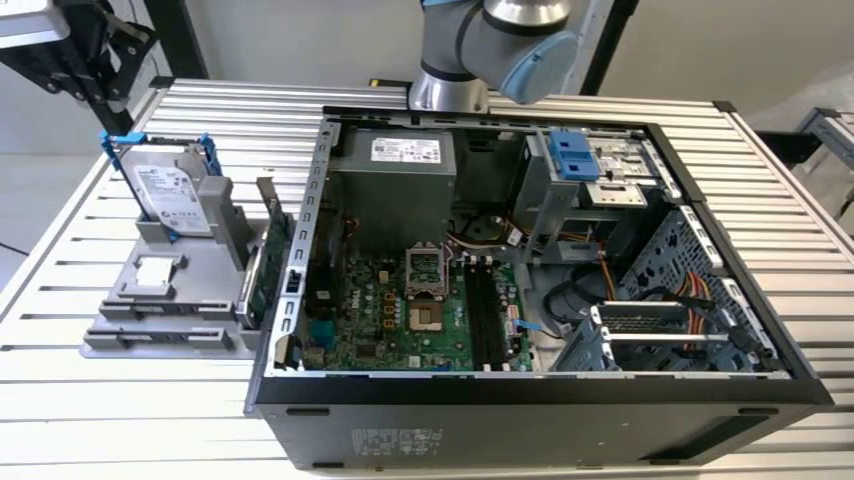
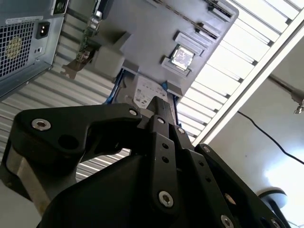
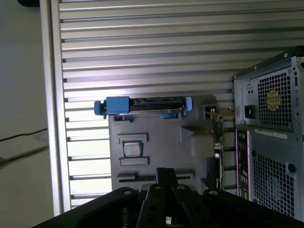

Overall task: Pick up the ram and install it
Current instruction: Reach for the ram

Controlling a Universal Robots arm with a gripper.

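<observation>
**Ram not yet picked up; the gripper is above the holder.**
The gripper [image 3: 165, 174] hangs over the grey holder [image 3: 156, 140], which stands near the table [image 1: 240, 110] edge beside the computer case [image 1: 534, 420]. Its jaws seem pressed together and empty. The ram [image 3: 135, 178], probably the thin dark strip in a holder slot, is partly hidden. The motherboard slots [image 1: 486, 320] look free.
</observation>
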